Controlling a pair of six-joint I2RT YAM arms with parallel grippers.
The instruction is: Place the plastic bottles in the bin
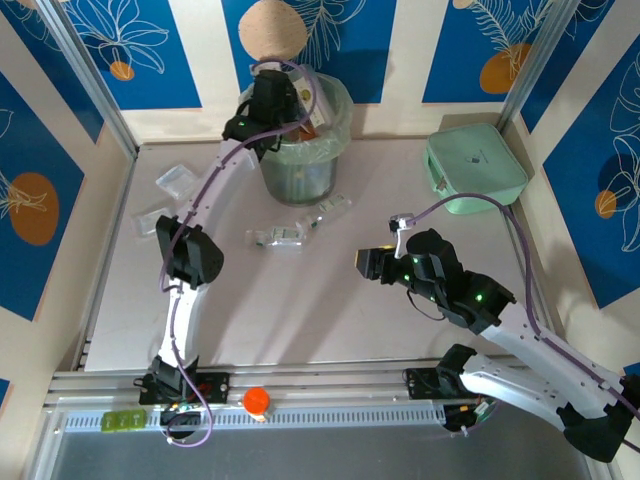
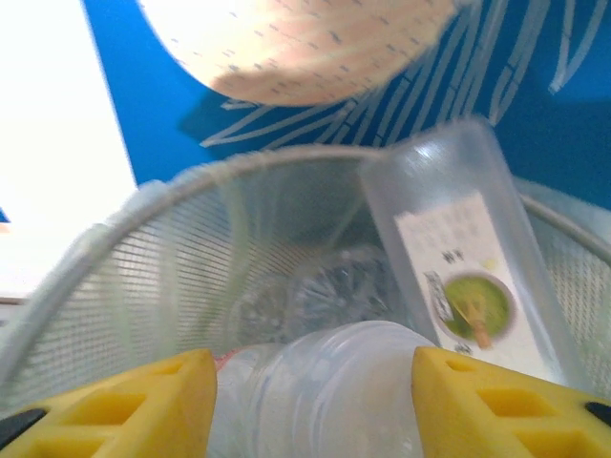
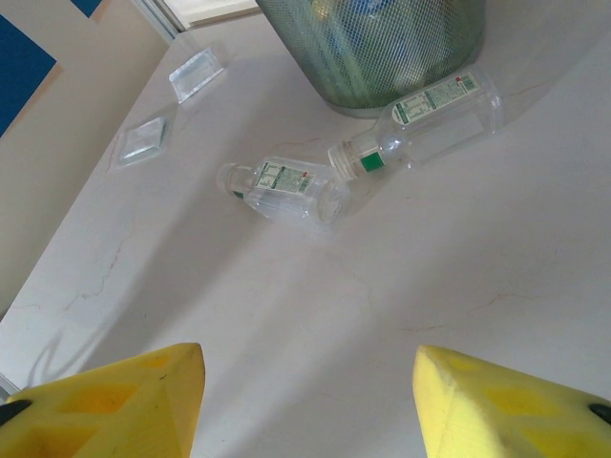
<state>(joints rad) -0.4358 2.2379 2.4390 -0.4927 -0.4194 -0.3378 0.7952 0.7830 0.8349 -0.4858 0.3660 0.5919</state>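
Risk: my left gripper (image 1: 278, 115) over bin (image 1: 298, 178), fingers wide round clear bottle (image 2: 325, 391); grip unclear, cld bounce off rim. Right gripper (image 1: 364, 262) wide, empty.

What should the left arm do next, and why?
Probably lift the left gripper away from the bin. Its fingers stand wide apart, a clear bottle sits below them in the bin, and a short bottle and a long bottle lie on the table.

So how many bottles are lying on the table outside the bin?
2. A small clear bottle lies in front of the bin; a longer bottle lies beside it, close by the bin's base. Others may be hidden behind the bin.
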